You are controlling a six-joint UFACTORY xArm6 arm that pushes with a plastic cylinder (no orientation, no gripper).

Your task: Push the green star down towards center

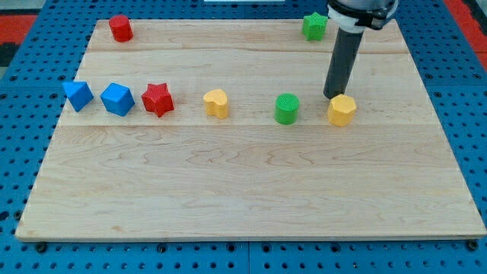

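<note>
Handless, my tip (pixel 332 96) touches the yellow hexagon (pixel 342 110), below the green star (pixel 314 26), near the green cylinder (pixel 287 109).

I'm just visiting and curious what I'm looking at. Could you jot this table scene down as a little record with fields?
surface: wooden board on a blue pegboard
my tip: just above the yellow block, at its upper left, about touching
green star: near the top edge, left of the rod
middle row, left to right: blue triangle, blue cube, red star, yellow heart, green cylinder, yellow block
top left: red block
</note>
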